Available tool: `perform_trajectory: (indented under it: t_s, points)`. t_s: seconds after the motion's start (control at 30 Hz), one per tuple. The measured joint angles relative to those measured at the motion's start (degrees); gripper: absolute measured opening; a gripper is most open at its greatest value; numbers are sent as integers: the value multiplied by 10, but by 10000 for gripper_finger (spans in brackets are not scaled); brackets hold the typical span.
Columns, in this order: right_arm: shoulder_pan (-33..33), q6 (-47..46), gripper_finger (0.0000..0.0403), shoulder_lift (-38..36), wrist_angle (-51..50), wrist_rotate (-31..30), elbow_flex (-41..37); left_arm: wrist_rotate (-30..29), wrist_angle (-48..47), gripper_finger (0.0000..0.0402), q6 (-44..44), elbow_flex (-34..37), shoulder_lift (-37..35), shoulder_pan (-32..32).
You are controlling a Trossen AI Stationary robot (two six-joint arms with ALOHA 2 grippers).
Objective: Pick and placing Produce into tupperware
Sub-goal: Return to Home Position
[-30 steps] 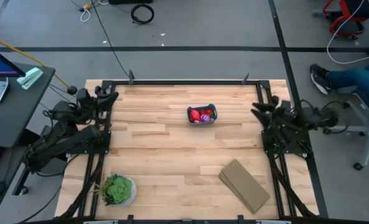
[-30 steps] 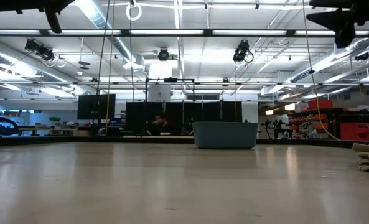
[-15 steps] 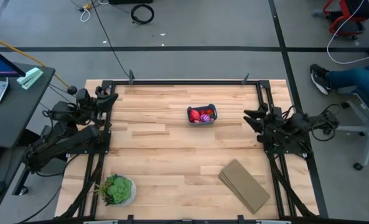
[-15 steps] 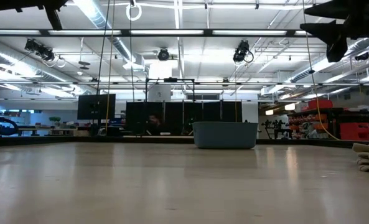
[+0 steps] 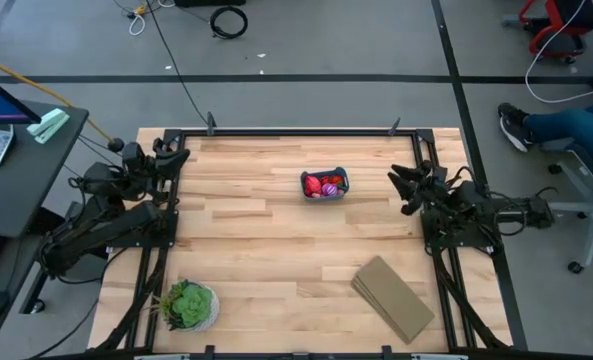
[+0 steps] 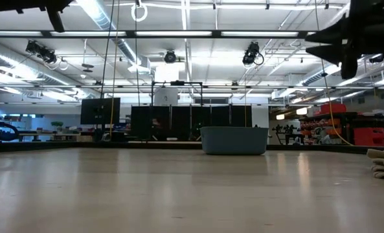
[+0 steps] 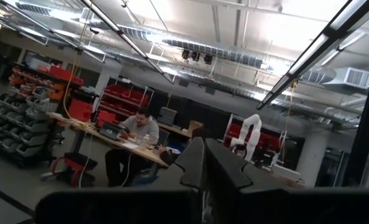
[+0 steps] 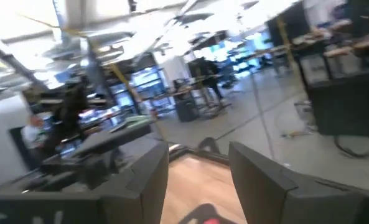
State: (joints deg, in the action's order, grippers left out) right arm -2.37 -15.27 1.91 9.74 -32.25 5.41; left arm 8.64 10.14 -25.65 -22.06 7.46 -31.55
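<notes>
1. Since the produce (image 5: 316,186) in view sits heaped inside it, red pieces beside a pink-purple one, the tupperware (image 5: 343,181) looks full and the packing looks finished. I see no piece outside it.
2. The tupperware stands on the table (image 5: 276,250) a little right of the middle and toward the far edge. Its long axis runs roughly across the table from left to right. From the low view it is a plain tub (image 6: 234,140), and its walls hide the contents.
3. The right gripper (image 5: 401,190) is raised at the table's right side, level with the tupperware and well apart from it. Its fingers are partly open and empty, and they point toward the tub. The low view shows it high up (image 6: 322,48). Its wrist view shows the two fingers (image 8: 148,177) parted with table boards between them.
4. The right arm is clearly nearer the tub than the left. Any retreat to rest means drawing straight back toward the right rail, away from the tupperware, so nothing lies in its way.
5. The left gripper (image 5: 174,156) waits over the left rail, its fingers (image 7: 193,165) pressed together on nothing.
6. Farther out, a potted plant (image 5: 188,305) stands at the near left corner and a tan block (image 5: 393,297) at the near right. Both are well clear of either arm.
</notes>
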Motion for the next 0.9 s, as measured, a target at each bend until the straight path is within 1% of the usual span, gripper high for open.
perform_trajectory:
  t_s: [0.17,0.23,0.33,0.43,0.57,0.67,0.77,0.9]
  points:
    - [44,-64,176,0,-75,10,0,0,-31,26,7,0,0,0]
    - [49,-79,176,0,-99,23,0,0,-55,26,4,0,0,0]
    - [49,-81,176,0,-120,26,0,0,-86,21,-6,0,0,0]
    - [49,-83,176,0,-149,26,0,0,-81,12,-7,0,0,0]
    - [49,-116,176,0,-197,10,0,0,-81,6,8,0,0,0]
    - [49,-138,176,0,-222,6,0,0,-85,10,20,0,9,0]
    - [49,-147,176,0,-232,6,0,-2,-84,21,51,0,24,0]
    - [49,-152,176,0,-232,7,0,-35,-84,25,56,0,59,0]
